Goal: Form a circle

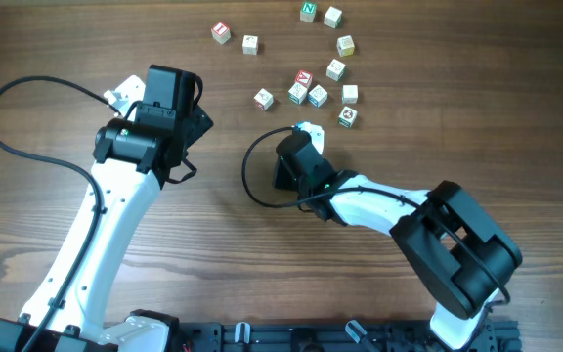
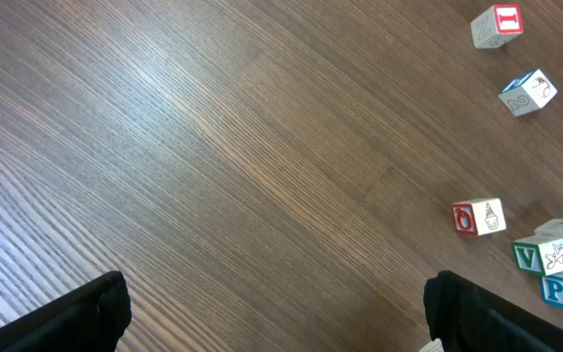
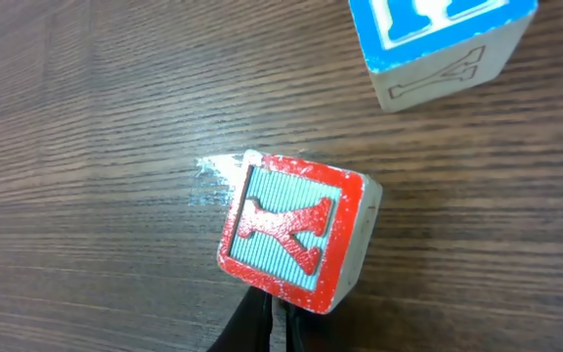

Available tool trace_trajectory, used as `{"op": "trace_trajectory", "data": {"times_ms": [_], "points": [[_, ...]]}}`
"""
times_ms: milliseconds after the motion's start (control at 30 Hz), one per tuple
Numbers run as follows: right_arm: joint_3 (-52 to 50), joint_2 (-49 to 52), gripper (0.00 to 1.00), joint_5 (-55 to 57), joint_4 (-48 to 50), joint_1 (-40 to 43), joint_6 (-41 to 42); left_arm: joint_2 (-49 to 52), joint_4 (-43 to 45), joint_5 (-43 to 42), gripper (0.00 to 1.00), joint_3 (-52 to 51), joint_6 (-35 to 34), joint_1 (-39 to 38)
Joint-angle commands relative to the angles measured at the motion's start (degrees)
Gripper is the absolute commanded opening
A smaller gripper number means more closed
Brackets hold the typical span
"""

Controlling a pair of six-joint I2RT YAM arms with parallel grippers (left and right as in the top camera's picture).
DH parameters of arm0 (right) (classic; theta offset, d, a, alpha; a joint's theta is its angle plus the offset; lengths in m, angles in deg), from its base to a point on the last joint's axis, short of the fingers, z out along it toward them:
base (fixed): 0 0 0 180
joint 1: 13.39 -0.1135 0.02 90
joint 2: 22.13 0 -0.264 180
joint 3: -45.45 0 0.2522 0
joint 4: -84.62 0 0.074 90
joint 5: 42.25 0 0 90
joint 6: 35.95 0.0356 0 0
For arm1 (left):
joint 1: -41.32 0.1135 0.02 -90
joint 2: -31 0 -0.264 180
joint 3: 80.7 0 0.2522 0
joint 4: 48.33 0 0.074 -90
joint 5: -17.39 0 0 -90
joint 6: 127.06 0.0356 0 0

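Twelve lettered cubes (image 1: 335, 69) are lying scattered far, right of centre, forming no ring; one more red-faced cube (image 3: 296, 235) is touching the right gripper's (image 3: 265, 325) clenched tips; left gripper (image 2: 277, 308) is gaping, empty

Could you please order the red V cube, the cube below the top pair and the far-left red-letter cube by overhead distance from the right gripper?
1. Red V cube, ahead of right gripper.
2. Cube below the top pair, upper right.
3. Far-left red-letter cube, upper left.
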Motion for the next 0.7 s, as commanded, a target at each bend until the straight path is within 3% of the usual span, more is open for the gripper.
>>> {"op": "trace_trajectory", "data": {"times_ms": [0, 400, 533, 667], "points": [[0.0, 1.6, 0.08, 1.1, 2.3, 0.3, -2.9, 0.4, 0.1, 1.2, 1.00, 0.2, -0.5, 0.2], [0.0, 1.6, 0.08, 2.8, 8.5, 0.3, -8.9, 0.4, 0.1, 1.2, 1.00, 0.2, -0.5, 0.2], [0.5, 0.9, 0.05, -2.8, 9.1, 0.5, -12.3, 0.4, 0.1, 1.2, 1.00, 0.2, -0.5, 0.2], [0.7, -7.0, 0.05, -3.4, 1.1, 0.5, -12.5, 0.4, 0.1, 1.2, 1.00, 0.2, -0.5, 0.2]]}}
